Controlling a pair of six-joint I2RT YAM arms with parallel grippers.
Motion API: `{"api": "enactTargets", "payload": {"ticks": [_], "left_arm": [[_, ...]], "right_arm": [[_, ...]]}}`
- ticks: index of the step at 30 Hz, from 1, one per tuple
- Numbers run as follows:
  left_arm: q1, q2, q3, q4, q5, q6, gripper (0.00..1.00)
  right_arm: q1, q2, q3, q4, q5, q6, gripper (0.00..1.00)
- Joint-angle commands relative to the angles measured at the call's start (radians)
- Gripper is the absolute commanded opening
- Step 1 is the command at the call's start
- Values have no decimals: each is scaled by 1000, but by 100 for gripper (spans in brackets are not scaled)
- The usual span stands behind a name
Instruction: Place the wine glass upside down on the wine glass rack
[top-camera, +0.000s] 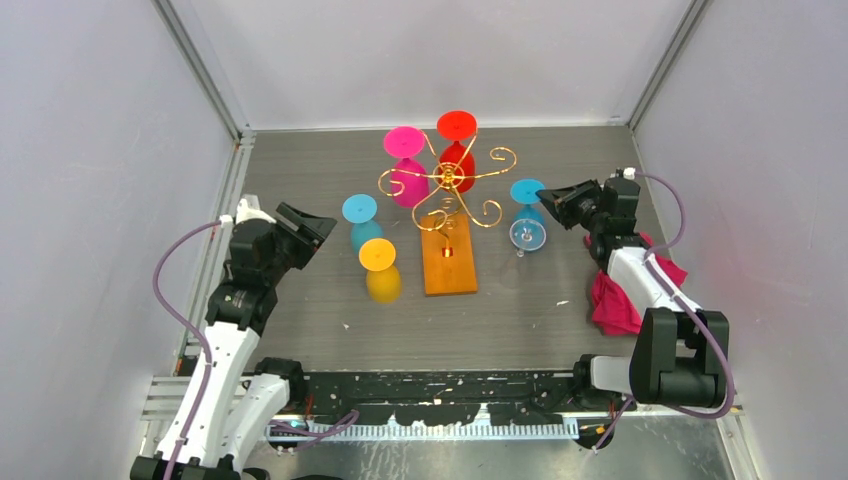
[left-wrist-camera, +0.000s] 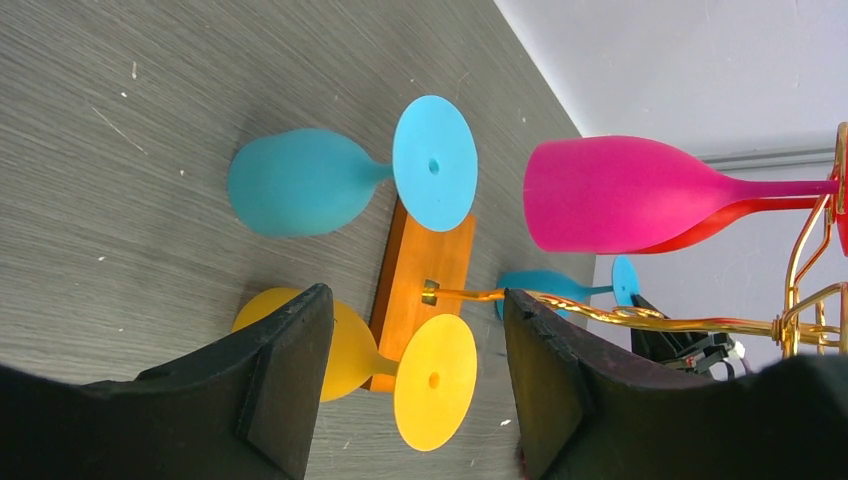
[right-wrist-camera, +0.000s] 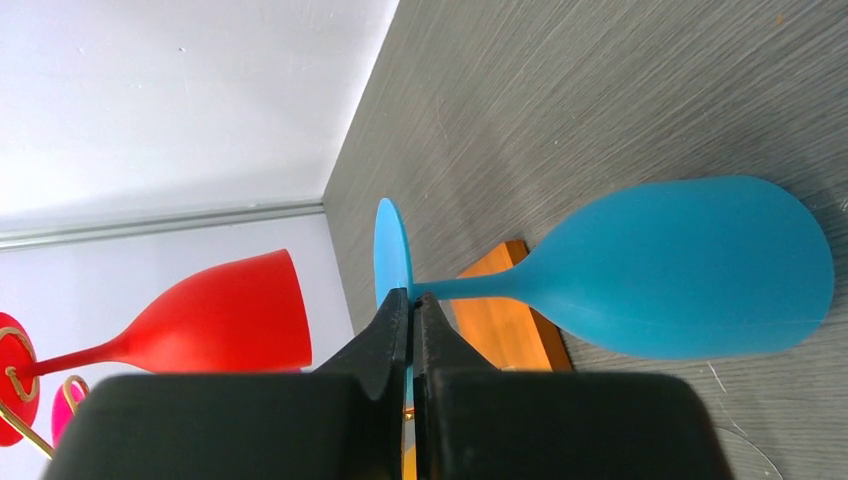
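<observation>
The wine glass rack (top-camera: 447, 182) is gold wire on an orange wooden base (top-camera: 449, 265) at the table's middle. A pink glass (top-camera: 406, 165) and a red glass (top-camera: 457, 150) hang on it upside down. My right gripper (top-camera: 545, 197) is shut on the foot disc of a blue wine glass (top-camera: 527, 215), right of the rack. In the right wrist view the fingers (right-wrist-camera: 411, 300) pinch the thin disc and the bowl (right-wrist-camera: 690, 265) sits low over the table. My left gripper (top-camera: 315, 228) is open and empty, left of the rack.
A second blue glass (top-camera: 362, 225) and a yellow glass (top-camera: 380, 270) stand upside down on the table left of the rack base; both show in the left wrist view (left-wrist-camera: 300, 180), (left-wrist-camera: 435, 380). A pink cloth (top-camera: 625, 295) lies by the right arm. Walls enclose the table.
</observation>
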Motion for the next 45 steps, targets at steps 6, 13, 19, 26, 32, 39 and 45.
{"api": "enactTargets", "payload": {"ticks": [6, 13, 19, 26, 32, 39, 45], "left_arm": [[6, -30, 3, -8, -32, 1, 64], [5, -44, 2, -19, -37, -8, 64], [5, -53, -2, -17, -37, -17, 64], [4, -52, -9, -2, -26, -29, 64], [5, -53, -17, 6, -19, -35, 64], [5, -52, -23, 16, -15, -43, 64], [5, -47, -20, 18, -14, -43, 68]], "right_arm": [[-5, -83, 63, -79, 17, -32, 1], [-11, -117, 184, -160, 37, -37, 1], [-12, -105, 302, -175, 40, -22, 1], [-12, -66, 401, -175, 36, 8, 1], [-12, -38, 468, -175, 34, 21, 1], [-4, -6, 532, -175, 21, 27, 0], [16, 41, 606, -175, 11, 27, 1]]}}
